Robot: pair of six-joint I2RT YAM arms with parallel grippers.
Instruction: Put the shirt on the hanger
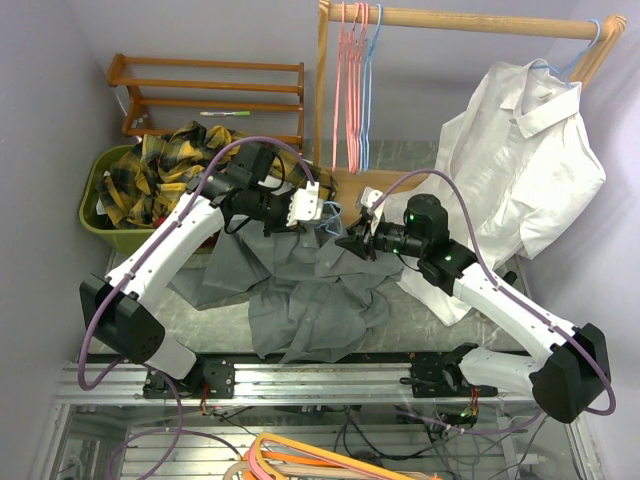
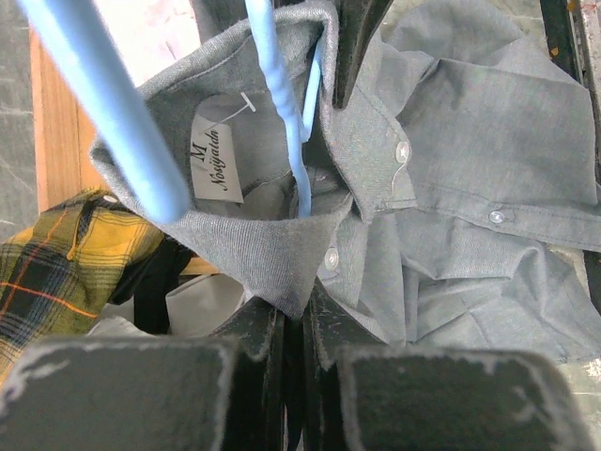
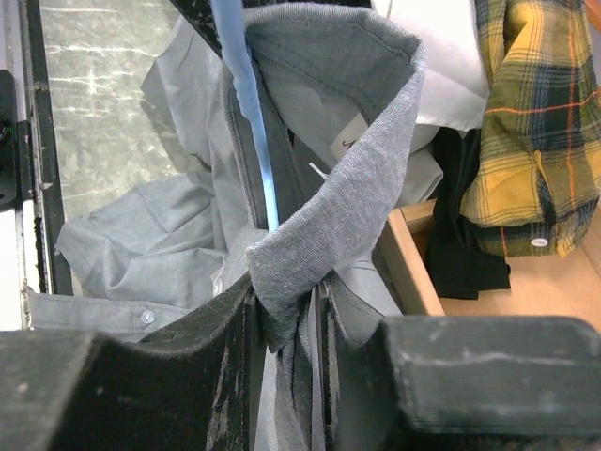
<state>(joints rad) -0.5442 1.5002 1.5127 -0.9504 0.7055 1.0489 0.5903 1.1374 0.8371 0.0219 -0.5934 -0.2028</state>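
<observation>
The grey shirt (image 1: 300,290) lies crumpled on the table, with its collar lifted between my two grippers. My left gripper (image 1: 318,215) is shut on one collar tip; in the left wrist view (image 2: 299,312) its jaws pinch the grey fabric (image 2: 282,254). My right gripper (image 1: 350,243) is closing on the other side of the collar (image 3: 329,207), its jaws around it in the right wrist view (image 3: 286,315). The light-blue hanger (image 1: 331,212) stands between the grippers. Its wire runs down inside the collar opening (image 2: 282,103) and also shows in the right wrist view (image 3: 246,94).
A green bin (image 1: 95,215) holds a yellow-and-black plaid shirt (image 1: 165,165) at back left. A wooden rack (image 1: 210,90) stands behind it. Pink hangers (image 1: 345,85) hang on the wooden rail (image 1: 470,20). A white shirt (image 1: 520,170) hangs at right.
</observation>
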